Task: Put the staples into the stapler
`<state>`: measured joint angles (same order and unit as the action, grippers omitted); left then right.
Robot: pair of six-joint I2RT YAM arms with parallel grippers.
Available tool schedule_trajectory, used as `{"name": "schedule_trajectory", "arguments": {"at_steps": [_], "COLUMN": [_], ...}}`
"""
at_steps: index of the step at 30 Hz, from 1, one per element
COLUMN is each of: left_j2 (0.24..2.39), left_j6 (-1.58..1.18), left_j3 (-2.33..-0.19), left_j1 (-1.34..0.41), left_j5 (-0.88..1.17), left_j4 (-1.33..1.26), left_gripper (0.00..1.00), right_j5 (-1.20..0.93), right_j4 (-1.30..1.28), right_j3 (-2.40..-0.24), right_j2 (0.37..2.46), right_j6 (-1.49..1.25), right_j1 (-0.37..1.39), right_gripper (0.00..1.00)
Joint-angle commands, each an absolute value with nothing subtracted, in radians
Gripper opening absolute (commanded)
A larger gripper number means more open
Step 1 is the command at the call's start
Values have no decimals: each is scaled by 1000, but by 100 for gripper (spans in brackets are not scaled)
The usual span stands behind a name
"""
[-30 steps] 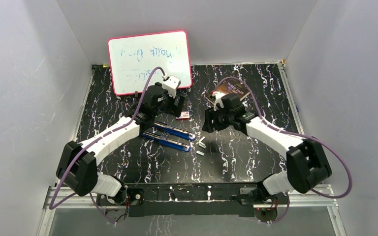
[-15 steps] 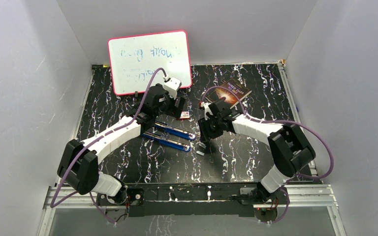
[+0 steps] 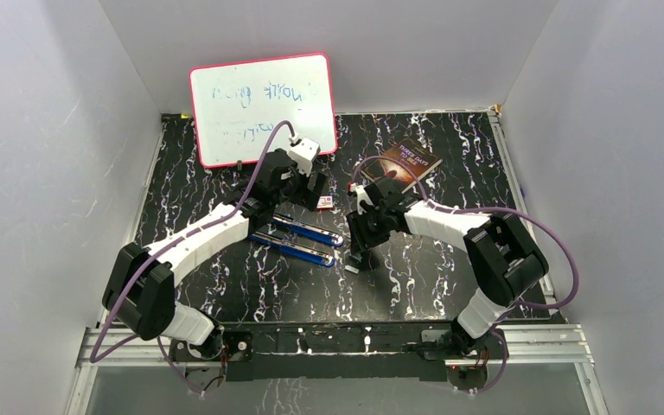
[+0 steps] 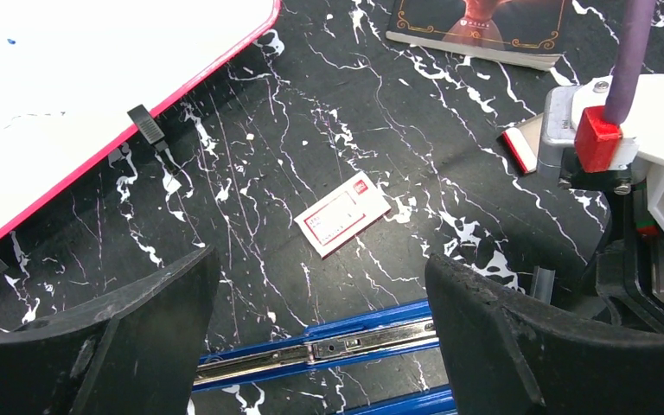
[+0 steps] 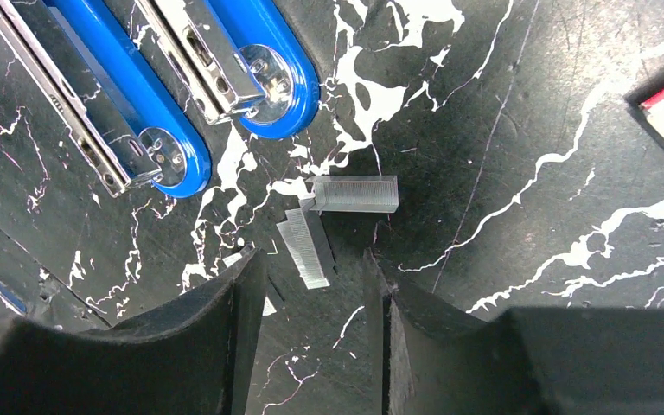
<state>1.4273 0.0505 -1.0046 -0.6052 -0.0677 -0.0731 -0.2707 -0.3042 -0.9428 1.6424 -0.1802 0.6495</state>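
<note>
The stapler [image 5: 272, 43] runs off the edge — whiteboard [image 3: 259, 104] writing unreadable.

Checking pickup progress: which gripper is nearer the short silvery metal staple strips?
Right. The right gripper hangs over the staple strips; the left gripper is beyond the blue stapler.

I see a black desk with white marble veins [image 3: 251, 285], closed on three sides by plain pale grey walls [image 3: 43, 130], under soft, even light.
</note>
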Motion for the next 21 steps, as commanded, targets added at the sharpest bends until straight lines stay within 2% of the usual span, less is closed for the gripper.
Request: {"name": "schedule_trajectory", "arguments": {"at_steps": [1, 21], "left_j2": [1428, 1436], "left_j6": [59, 64], "left_j3": [-1026, -1033], "left_j1": [-606, -607], "left_j5": [-65, -54], "left_j4": [-62, -50], "left_gripper": [87, 88], "right_j5": [-303, -282], "right_j4": [-272, -279], "right_j3": [-980, -990], "right_j2": [1660, 1687], "right_j6": [-168, -155], "right_j1": [654, 664], "right_gripper": [51, 37]}}
